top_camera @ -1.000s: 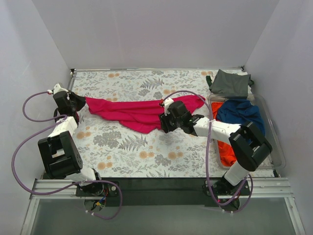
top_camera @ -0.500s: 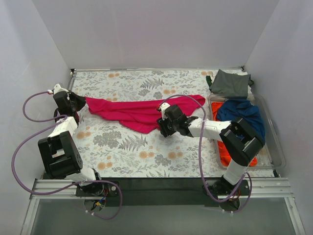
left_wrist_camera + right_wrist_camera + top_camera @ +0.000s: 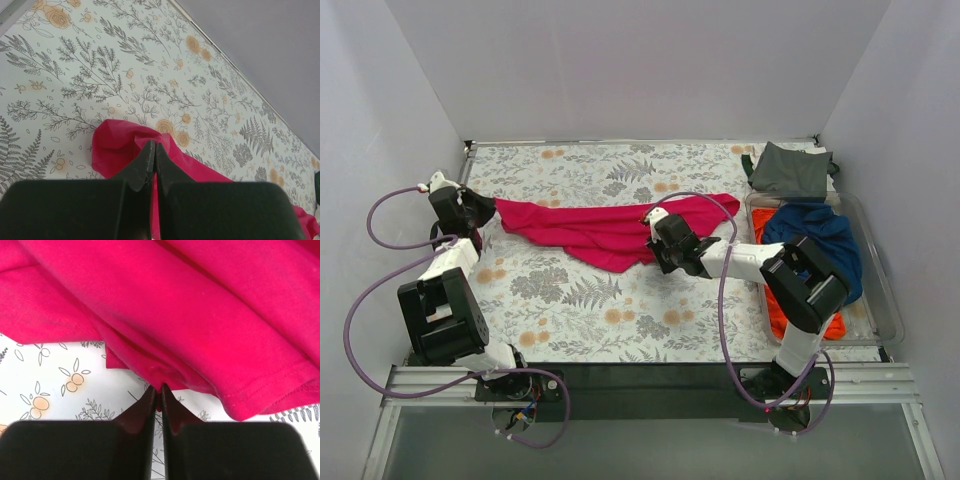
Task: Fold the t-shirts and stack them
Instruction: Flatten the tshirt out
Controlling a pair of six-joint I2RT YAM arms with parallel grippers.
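A magenta-pink t-shirt (image 3: 600, 228) lies stretched across the middle of the floral tablecloth. My left gripper (image 3: 488, 207) is shut on its left end, with pink cloth (image 3: 120, 150) pinched between the jaws in the left wrist view. My right gripper (image 3: 655, 250) is shut on the shirt's lower right edge (image 3: 160, 375), a fold of fabric caught at the fingertips. A dark grey-green t-shirt (image 3: 790, 170) lies at the back right. A navy blue t-shirt (image 3: 815, 235) and an orange t-shirt (image 3: 780, 300) sit in the bin.
A clear plastic bin (image 3: 885, 300) stands along the right side of the table. White walls close in the back and both sides. The floral tablecloth (image 3: 590, 300) shows bare in front of the pink shirt.
The right gripper has closed on the pink shirt's lower edge and moved down to the table. The left arm has not moved.
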